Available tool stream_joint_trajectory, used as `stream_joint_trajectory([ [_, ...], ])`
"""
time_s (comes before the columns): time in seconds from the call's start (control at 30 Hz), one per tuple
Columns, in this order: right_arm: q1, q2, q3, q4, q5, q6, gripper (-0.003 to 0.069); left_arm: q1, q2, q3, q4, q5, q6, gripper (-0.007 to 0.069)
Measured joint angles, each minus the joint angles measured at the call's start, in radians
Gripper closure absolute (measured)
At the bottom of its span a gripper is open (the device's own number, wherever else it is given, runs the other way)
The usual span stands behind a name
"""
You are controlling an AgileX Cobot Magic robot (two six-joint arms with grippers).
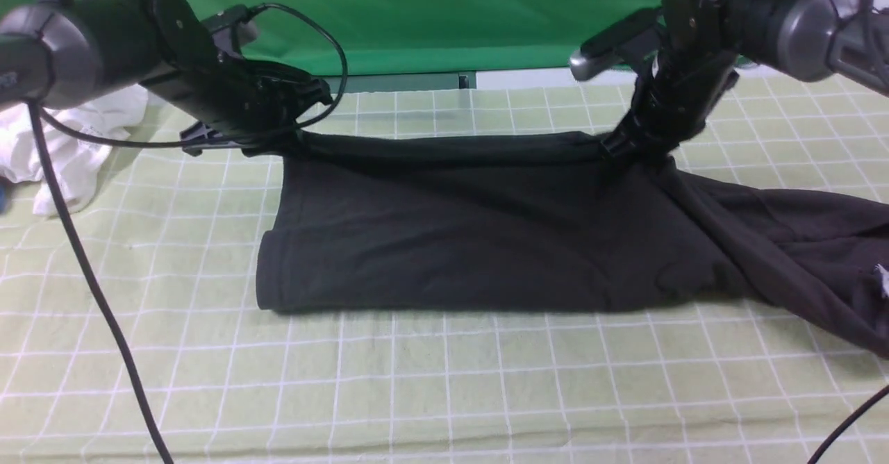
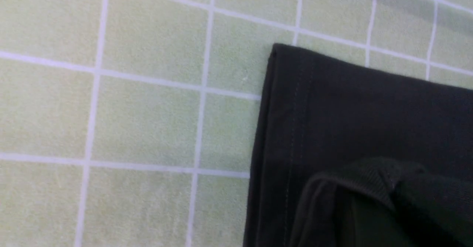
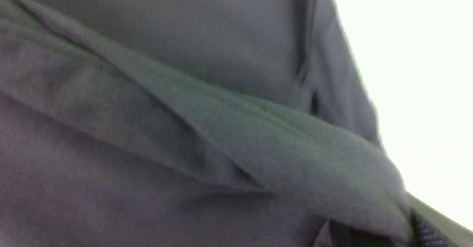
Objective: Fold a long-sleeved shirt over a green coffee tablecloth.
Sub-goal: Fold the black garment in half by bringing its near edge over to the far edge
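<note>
Lying across the middle of the bench, the very dark charcoal-green, soft long-sleeved shirt [image 1: 451,228] rests on the pale yellow-green tablecloth [image 1: 417,380] with its grid of thin white lines. Its body forms a rough rectangle, and a looser mass of cloth, probably a sleeve, trails off toward 3 o'clock.

The left end effector [image 1: 278,146] is pinched closed on the shirt's 10 o'clock corner. The right end effector [image 1: 620,150] is pinched closed on the far edge at about 1 o'clock, where the fabric rises to a peak into it. In the left wrist view a stitched hem [image 2: 295,128] lies flat, with a ribbed fold lying over it.

The cloth looks light, limp and a little stretchy — it will likely sag and drag between the two holds rather than keep any shape. Taking the far edge near both corners and holding it taut seems the sound grip. A crumpled white garment [image 1: 76,137] sits at about 9 o'clock, well apart.
</note>
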Motion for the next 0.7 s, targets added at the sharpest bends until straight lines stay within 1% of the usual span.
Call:
stream_joint_trajectory([
  [0.13,-0.001,0.03,-0.054,0.001,-0.004,-0.003,0.0611,0.008,0.004,0.0,0.004,-0.035,-0.005,0.06],
  [0.27,-0.001,0.076,-0.065,-0.009,-0.056,-0.003,0.0603,0.008,0.004,0.0,0.008,-0.098,-0.006,0.06],
  [0.4,-0.001,0.104,-0.065,-0.026,-0.113,-0.003,0.0564,0.008,0.005,0.0,0.008,-0.131,-0.006,0.0597],
  [0.47,-0.001,0.115,-0.065,-0.041,-0.166,-0.003,0.0491,0.008,0.016,0.0,0.008,-0.154,-0.007,0.0583],
  [0.53,-0.001,0.118,-0.065,-0.059,-0.205,-0.003,0.0416,0.008,0.044,-0.001,0.009,-0.177,-0.023,0.0544],
  [0.6,-0.001,0.118,-0.065,-0.071,-0.226,-0.003,0.038,0.009,0.064,-0.001,0.007,-0.181,-0.03,0.0508],
  [0.63,-0.002,0.118,-0.065,-0.084,-0.235,-0.003,0.0359,0.011,0.079,-0.001,0.007,-0.182,-0.035,0.0471],
  [0.7,-0.005,0.118,-0.066,-0.103,-0.24,-0.001,0.034,0.014,0.097,-0.002,0.005,-0.173,-0.04,0.0399],
])
